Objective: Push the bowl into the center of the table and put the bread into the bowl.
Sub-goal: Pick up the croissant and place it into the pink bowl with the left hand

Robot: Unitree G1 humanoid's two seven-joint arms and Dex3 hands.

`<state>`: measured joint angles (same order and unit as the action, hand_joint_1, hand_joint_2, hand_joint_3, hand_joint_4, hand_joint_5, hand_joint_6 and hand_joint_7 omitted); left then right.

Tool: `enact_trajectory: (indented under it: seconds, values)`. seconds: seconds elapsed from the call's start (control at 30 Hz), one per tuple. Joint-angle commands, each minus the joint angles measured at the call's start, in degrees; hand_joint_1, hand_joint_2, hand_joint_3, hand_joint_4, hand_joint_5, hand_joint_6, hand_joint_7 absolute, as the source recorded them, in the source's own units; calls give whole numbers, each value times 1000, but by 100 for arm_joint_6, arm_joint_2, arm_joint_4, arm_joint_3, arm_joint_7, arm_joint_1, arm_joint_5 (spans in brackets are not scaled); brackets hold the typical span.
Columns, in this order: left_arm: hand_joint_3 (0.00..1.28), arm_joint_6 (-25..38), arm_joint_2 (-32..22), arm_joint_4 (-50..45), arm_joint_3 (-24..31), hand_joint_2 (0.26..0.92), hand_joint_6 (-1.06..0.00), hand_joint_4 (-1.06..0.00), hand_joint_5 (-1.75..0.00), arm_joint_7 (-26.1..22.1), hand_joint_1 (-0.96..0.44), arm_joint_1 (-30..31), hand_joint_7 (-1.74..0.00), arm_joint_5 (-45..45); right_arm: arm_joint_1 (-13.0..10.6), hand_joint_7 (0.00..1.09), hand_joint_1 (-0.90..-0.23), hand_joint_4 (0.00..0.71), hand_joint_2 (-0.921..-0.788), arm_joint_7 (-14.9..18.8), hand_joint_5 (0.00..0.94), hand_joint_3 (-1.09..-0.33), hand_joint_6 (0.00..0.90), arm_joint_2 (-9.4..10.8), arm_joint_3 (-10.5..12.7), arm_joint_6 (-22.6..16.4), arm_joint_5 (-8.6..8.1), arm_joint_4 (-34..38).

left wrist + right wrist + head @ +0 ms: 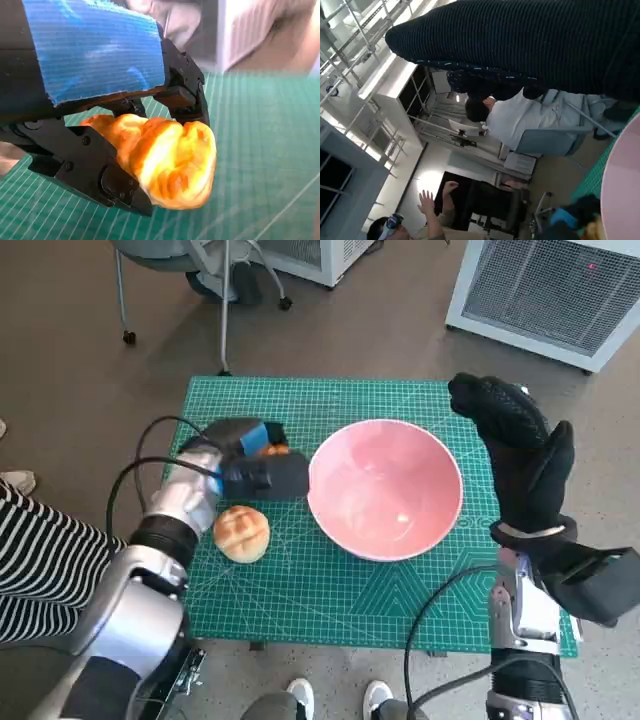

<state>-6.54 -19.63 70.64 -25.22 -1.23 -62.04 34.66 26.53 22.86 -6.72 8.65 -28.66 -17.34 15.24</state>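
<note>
A large pink bowl (385, 490) stands on the green mat of the table (330, 590), a little right of its middle; its rim (626, 190) also shows in the right wrist view. My left hand (250, 465) hovers just left of the bowl's rim and grips a golden, croissant-like bread (172, 160), seen in the head view as an orange patch (275, 450) by the blue tape. A round scored bun (241, 533) lies on the mat near that hand's wrist. My gloved right hand (515, 455) is raised beside the bowl's right rim, fingers spread, holding nothing.
A white slatted appliance (560, 290) stands on the floor beyond the table's far right corner, and a wheeled chair base (220, 285) beyond the far left. A person's striped clothing (30, 560) is at the left, shoes (300, 695) at the near edge. The right wrist view shows people (515, 120).
</note>
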Motion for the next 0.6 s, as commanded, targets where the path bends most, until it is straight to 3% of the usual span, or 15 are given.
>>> enact_trajectory:
  seconds: [0.03, 0.27, 0.6]
  values:
    - [16, -231, -211, -645, 370, 917, -674, -772, -1142, 58, 0, -128, -1045, -332, -120, 383, -719, 197, -921, -28, 0, -697, 132, -6, -19, 84, 34, 22]
    - [10, -394, -478, -2353, 908, 912, -674, -805, -1084, -87, 1, 344, -1068, -749, -119, 383, -715, 196, -921, -11, 0, -699, 128, -9, -33, 87, 29, 44]
    - [6, -219, -559, -4609, 1226, 904, -664, -856, -1008, -327, 1, 1138, -1096, -909, -104, 386, -714, 197, -921, 17, 1, -705, 126, -27, -24, 57, 9, 75]
